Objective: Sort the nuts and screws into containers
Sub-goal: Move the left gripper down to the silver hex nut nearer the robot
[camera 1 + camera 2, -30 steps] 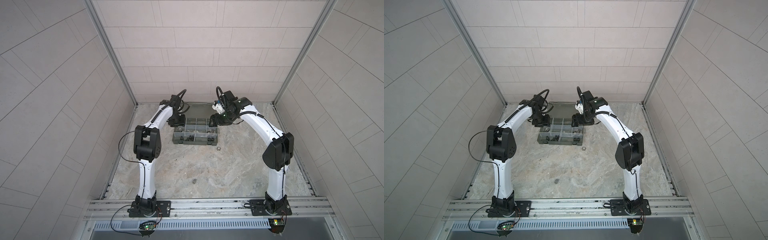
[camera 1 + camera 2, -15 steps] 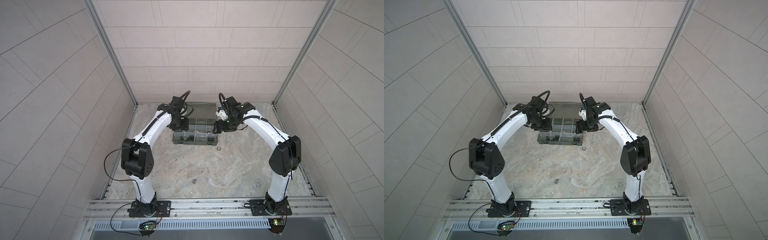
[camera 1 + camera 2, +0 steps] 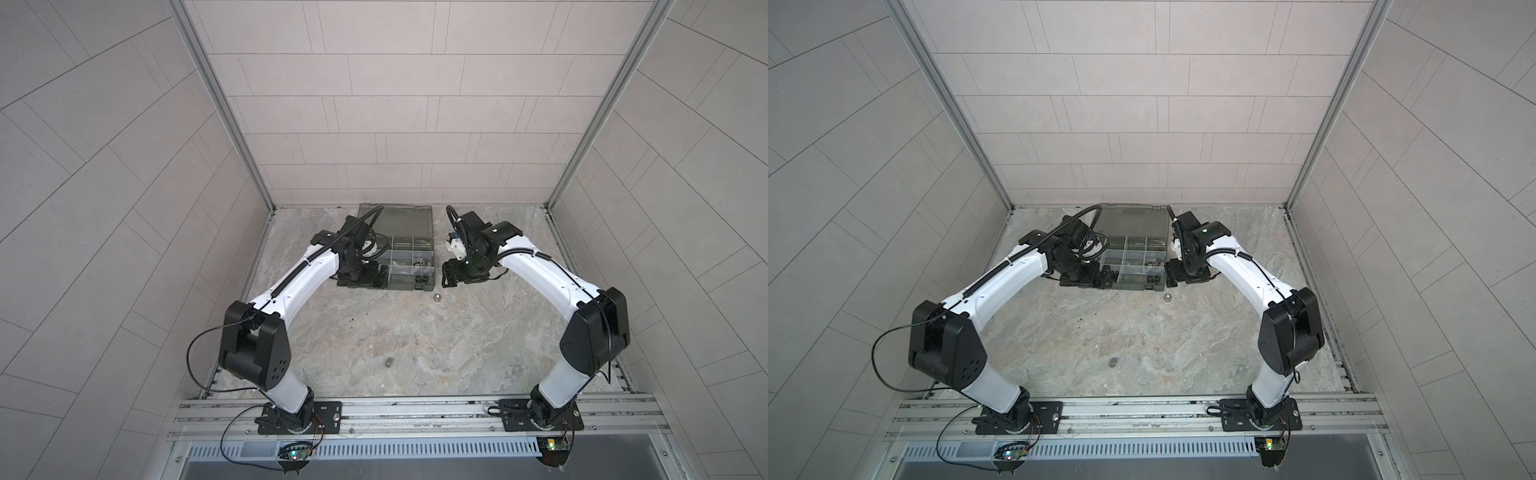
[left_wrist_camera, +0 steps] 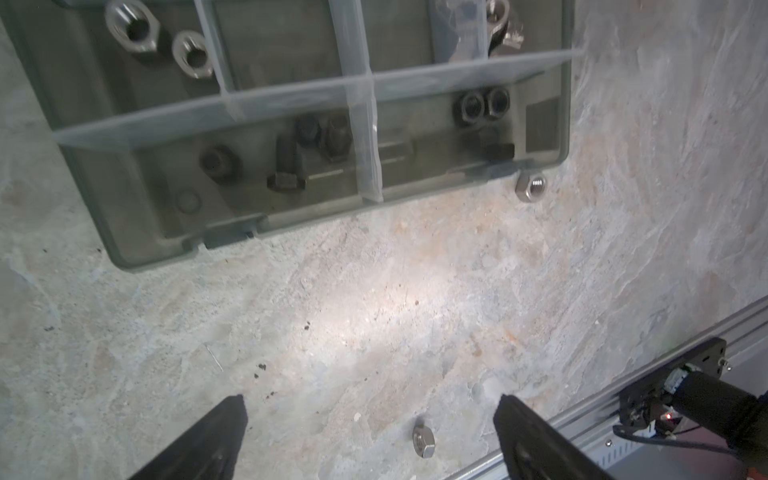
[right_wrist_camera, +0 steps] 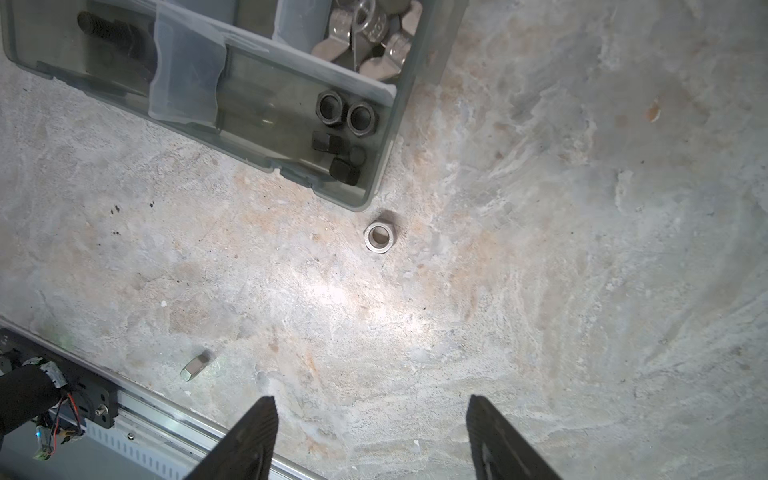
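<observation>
The open organizer case point(image 3: 409, 266) lies at the back middle, its containers split by pale dividers. Black screws point(image 4: 286, 162) lie in one front cell, black hex nuts point(image 4: 482, 106) in the corner cell, silver hex nuts point(image 4: 133, 27) further back, and wing nuts point(image 5: 374, 37) in another cell. One silver nut point(image 3: 436, 297) point(image 5: 379, 237) lies on the table just off the case's front right corner. A second loose nut point(image 3: 389, 362) point(image 4: 423, 437) lies near the middle of the table's front edge. My left gripper point(image 3: 376, 276) point(image 4: 370, 411) hangs wide open and empty at the case's left front. My right gripper point(image 3: 448, 276) point(image 5: 372, 409) hangs open and empty beside the case's right side.
The case's lid point(image 3: 1133, 218) lies flat behind the cells, against the back wall. Tiled walls close in the stone-patterned table point(image 3: 415, 332) on three sides. An aluminium rail point(image 3: 415, 409) with both arm bases runs along the front edge.
My left gripper has opened wide and come from over the case's back left to its left front. The right gripper has come down beside the case's right side.
</observation>
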Robot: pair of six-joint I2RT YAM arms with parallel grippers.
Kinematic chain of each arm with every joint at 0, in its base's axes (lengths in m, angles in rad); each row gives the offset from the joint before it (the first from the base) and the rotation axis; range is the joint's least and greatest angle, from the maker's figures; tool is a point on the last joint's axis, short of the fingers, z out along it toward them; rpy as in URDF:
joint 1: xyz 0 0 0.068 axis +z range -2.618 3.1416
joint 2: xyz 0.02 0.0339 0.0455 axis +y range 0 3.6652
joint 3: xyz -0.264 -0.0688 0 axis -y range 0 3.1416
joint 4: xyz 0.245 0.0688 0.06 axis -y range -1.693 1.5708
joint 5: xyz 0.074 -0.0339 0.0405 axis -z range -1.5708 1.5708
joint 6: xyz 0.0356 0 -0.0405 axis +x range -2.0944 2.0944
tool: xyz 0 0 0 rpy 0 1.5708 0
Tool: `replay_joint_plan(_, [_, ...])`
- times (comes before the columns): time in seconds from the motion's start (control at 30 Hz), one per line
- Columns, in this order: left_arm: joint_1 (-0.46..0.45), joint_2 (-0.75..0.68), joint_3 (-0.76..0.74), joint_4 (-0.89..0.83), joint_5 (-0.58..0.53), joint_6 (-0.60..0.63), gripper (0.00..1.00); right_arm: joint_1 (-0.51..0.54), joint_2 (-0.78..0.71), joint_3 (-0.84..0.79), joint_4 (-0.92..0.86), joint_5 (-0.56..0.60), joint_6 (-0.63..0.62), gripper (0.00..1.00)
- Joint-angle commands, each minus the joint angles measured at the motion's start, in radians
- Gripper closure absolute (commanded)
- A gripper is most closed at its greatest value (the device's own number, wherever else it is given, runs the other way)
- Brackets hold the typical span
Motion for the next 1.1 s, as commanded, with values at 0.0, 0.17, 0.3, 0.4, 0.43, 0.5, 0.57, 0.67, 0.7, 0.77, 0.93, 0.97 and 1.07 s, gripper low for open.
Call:
replay_joint_plan(0.0, [-0.055,-0.068,-0.081,-0.008,0.006,-0.016,0.01,0.008,-0.054,-0.007,-0.058,0.058,0.037,0.28])
replay_joint_plan(0.17, [-0.163,-0.190,-0.235,0.025,-0.013,-0.051,0.01,0.020,-0.115,-0.034,-0.120,0.104,0.064,0.31])
replay_joint_plan(0.3, [-0.206,-0.297,-0.373,0.069,-0.029,-0.083,0.01,0.024,-0.202,-0.083,-0.136,0.134,0.098,0.33])
replay_joint_plan(0.4, [-0.283,-0.366,-0.399,0.090,-0.112,-0.126,0.01,0.026,-0.277,-0.143,-0.120,0.118,0.106,0.37])
replay_joint_plan(0.43, [-0.303,-0.379,-0.402,0.092,-0.140,-0.145,0.01,0.026,-0.293,-0.161,-0.115,0.112,0.103,0.40])
replay_joint_plan(0.5, [-0.328,-0.400,-0.444,0.131,-0.152,-0.206,0.06,0.026,-0.322,-0.189,-0.116,0.100,0.097,0.43])
replay_joint_plan(0.57, [-0.355,-0.409,-0.497,0.171,-0.164,-0.270,0.13,0.027,-0.347,-0.204,-0.126,0.083,0.087,0.47])
replay_joint_plan(0.67, [-0.424,-0.436,-0.562,0.214,-0.230,-0.379,0.17,0.029,-0.408,-0.232,-0.133,0.069,0.072,0.47])
replay_joint_plan(0.7, [-0.452,-0.450,-0.588,0.239,-0.247,-0.413,0.18,0.029,-0.429,-0.244,-0.131,0.062,0.067,0.47])
replay_joint_plan(0.77, [-0.498,-0.467,-0.630,0.283,-0.286,-0.460,0.20,0.028,-0.471,-0.274,-0.114,0.047,0.060,0.47])
replay_joint_plan(0.93, [-0.545,-0.437,-0.691,0.337,-0.333,-0.510,0.25,0.029,-0.570,-0.355,-0.062,0.034,0.078,0.47])
replay_joint_plan(0.97, [-0.550,-0.427,-0.693,0.350,-0.332,-0.510,0.27,0.029,-0.590,-0.365,-0.063,0.032,0.081,0.47])
replay_joint_plan(1.07, [-0.573,-0.396,-0.690,0.367,-0.348,-0.510,0.28,0.029,-0.650,-0.395,-0.068,0.052,0.072,0.47])
